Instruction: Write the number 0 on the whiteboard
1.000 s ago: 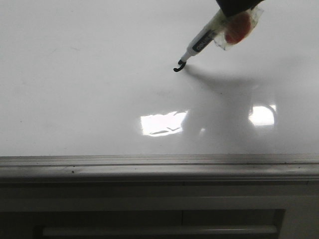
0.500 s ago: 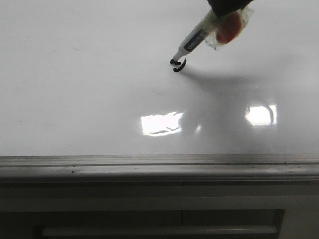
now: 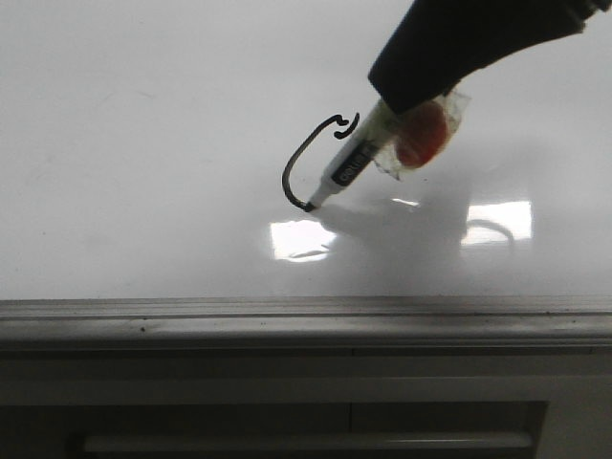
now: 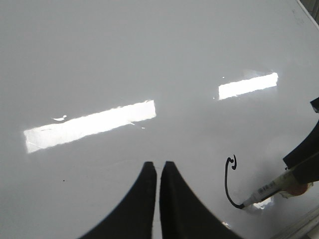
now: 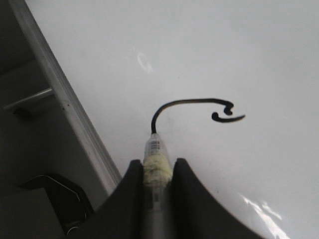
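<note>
Progress looks like roughly half — the 0 (image 3: 304,163) so far is an open curve on the whiteboard (image 3: 143,191): a small hook at the top, a flattish top stroke, then the left side sweeping down to where the marker (image 3: 346,169) tip now touches the board, just above the bright reflection (image 3: 298,239) in the front view. The right side and the closing stroke back up to the hook are still missing, so the loop isn't shut yet. The right gripper (image 5: 158,174) is clamped on the marker barrel, pen tilted w/ tip down on the surface. The left gripper (image 4: 158,172) hangs over bare board well apart from the stroke, fingers nearly together w/ only a thin slit between them, holding nothing. What's left, judging by the shape: curve round the bottom, come up the right side, meet the hook — then lift off.
</note>
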Robot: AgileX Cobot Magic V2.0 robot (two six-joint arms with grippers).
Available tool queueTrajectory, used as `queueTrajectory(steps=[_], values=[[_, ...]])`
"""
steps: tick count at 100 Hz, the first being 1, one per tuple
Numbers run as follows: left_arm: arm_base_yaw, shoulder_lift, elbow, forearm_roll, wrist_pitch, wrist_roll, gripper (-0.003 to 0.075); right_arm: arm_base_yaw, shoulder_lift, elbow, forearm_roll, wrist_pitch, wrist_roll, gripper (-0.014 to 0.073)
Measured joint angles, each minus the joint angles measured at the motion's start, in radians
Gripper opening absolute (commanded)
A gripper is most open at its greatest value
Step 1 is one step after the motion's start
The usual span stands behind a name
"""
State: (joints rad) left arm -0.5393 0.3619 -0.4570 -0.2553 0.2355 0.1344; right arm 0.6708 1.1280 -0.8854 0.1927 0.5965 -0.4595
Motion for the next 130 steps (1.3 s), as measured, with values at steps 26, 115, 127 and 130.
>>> queueTrajectory(steps=[26, 115, 127, 130], values=[[0.000, 0.000, 0.000, 0.000, 0.000, 0.000, -0.0020, 0.002, -0.050, -0.006, -0.163, 0.085, 0.223, -0.0047], [0.000, 0.000, 0.000, -0.019, 0.000, 0.000, -0.0020, 0.068, 0.016, -0.108, -0.421, 0.022, 0.381, -0.0047], [0.000, 0.000, 0.000, -0.025, 0.000, 0.000, -0.0020, 0.070, 0.026, -0.114, -0.417, 0.013, 0.381, -0.0047], [0.000, 0.000, 0.000, -0.025, 0.000, 0.000, -0.0020, 0.070, 0.028, -0.117, -0.415, 0.013, 0.381, -0.0047]])
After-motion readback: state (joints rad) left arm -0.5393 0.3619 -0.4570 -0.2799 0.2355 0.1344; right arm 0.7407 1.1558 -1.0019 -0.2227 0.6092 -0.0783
